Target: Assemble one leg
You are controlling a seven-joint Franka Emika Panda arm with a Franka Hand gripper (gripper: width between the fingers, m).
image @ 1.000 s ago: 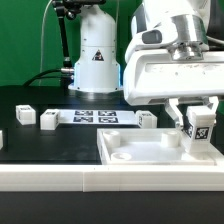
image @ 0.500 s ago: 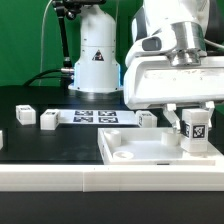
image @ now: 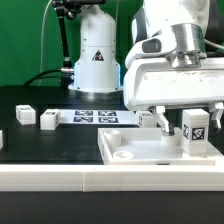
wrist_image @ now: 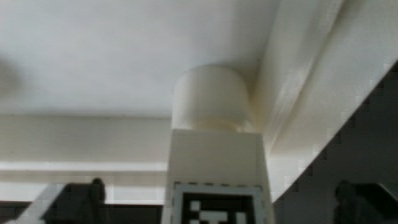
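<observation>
- The leg [image: 196, 132] stands upright in the lower right of the exterior view. Its foot is set in the corner of the large white square piece [image: 150, 152] nearest the exterior view's right.
- The black-and-white tag on the leg faces the exterior camera.
- The end effector [image: 188, 119] hangs over the leg, spread wide with a finger on either side. Neither finger grips the leg.
- In the wrist view the leg [wrist_image: 217, 140] runs up the middle, with its rounded end away from the camera and its tag nearest the lens. The dark fingertips [wrist_image: 79, 202] of the end effector [wrist_image: 222, 203] sit well clear of it on both sides, with a visible gap.
- The white square piece lies flat on the black surface [image: 30, 142], right of centre in the exterior view, behind the long white rail.
- The marker board [image: 95, 117] lies flat at mid-frame, behind the square piece.
- Two small white parts [image: 25, 113] [image: 48, 120] rest on the surface towards the exterior view's left. A third [image: 147, 118] sits just beside the marker board's end on the exterior view's right.
</observation>
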